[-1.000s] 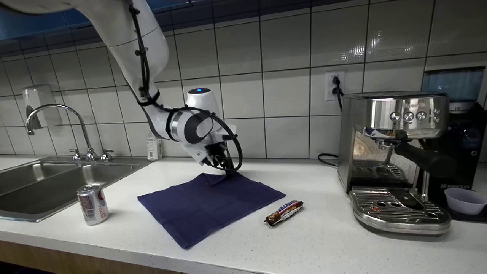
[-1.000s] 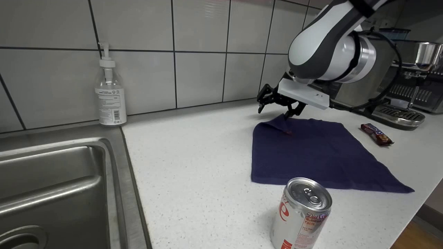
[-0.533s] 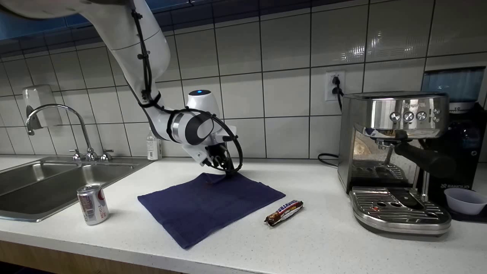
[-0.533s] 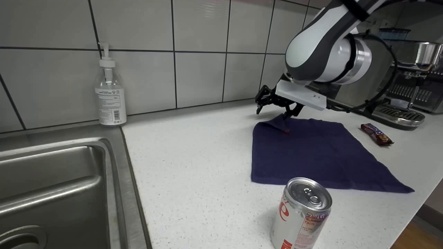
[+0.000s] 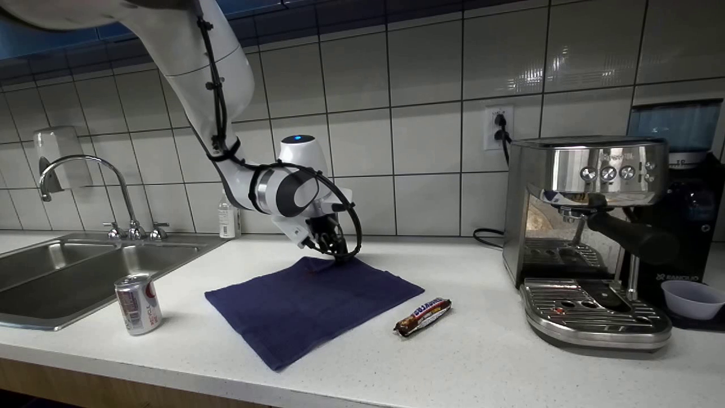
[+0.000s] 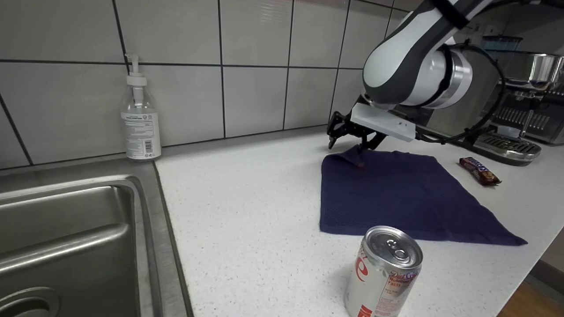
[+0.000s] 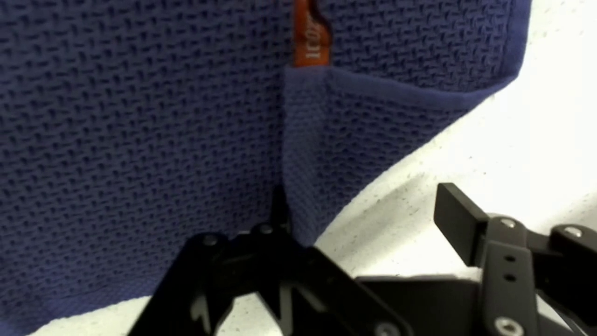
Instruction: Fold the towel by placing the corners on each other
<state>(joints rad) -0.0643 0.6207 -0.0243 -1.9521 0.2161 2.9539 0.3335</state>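
The navy towel (image 5: 317, 306) lies spread out on the counter, with its near corner (image 5: 276, 364) pointing to the front edge. At the back, its far end is turned over into a small flap (image 6: 350, 155); in the wrist view an orange tag (image 7: 312, 44) sticks out beside that flap. My gripper (image 7: 364, 200) stands open at this far end. One dark finger (image 7: 280, 212) is down against the flap's fold, partly hidden by the cloth. Past the towel's edge, the opposite finger (image 7: 459, 224) is over bare counter. Both exterior views show the gripper low at the towel's back.
A silver can (image 6: 387, 273) stands on the sink side of the towel, and a candy bar (image 5: 423, 317) lies on the opposite side. Further along are a coffee machine (image 5: 595, 238) and the tiled wall behind. A soap bottle (image 6: 141, 123) stands by the sink (image 6: 132, 207).
The arm has shifted slightly, and the fingers stand a little closer together than before. The turned-over flap has moved a little with the finger beside it; the rest of the towel lies the same.
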